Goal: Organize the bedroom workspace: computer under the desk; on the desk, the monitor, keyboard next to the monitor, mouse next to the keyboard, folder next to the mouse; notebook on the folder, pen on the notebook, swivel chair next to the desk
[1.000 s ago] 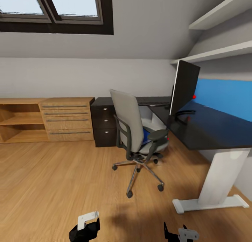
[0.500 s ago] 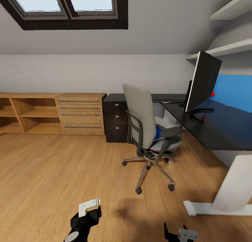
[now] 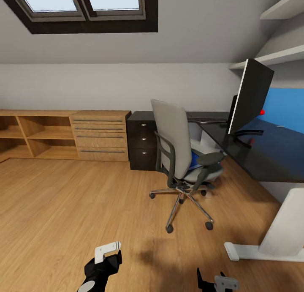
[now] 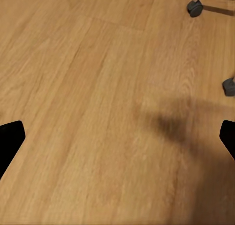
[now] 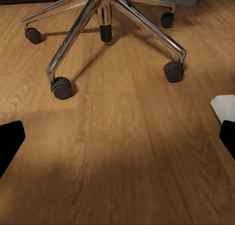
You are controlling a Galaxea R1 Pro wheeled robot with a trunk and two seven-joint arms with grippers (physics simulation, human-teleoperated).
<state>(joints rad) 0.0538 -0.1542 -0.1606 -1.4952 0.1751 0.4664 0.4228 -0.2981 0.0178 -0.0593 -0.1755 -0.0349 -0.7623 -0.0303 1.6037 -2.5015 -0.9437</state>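
Fingers of the left gripper [image 4: 117, 142] are seen spread wide at the two edges of the left wrist view, with nothing held and only bare wooden floor [image 3: 63, 199] between them. Fingers of the right gripper [image 5: 117, 142] are likewise spread wide and empty, above the floor just in front of the chrome star base of the swivel chair [image 3: 177, 152]. Both arms are kept low at the bottom edge of the head view, the grippers directed down at the floor.

The swivel chair is stood upright just beside the bench [image 3: 270, 156], its tall grey back turned toward the camera and its seat faced toward the bench. A bright blue folder [image 3: 194, 160] is seen lying on the seat, mostly hidden by the backrest and armrest. The monitor [image 3: 251, 95] is stood upright on the bench, viewed nearly edge-on, its long axis running along the bench's near wing
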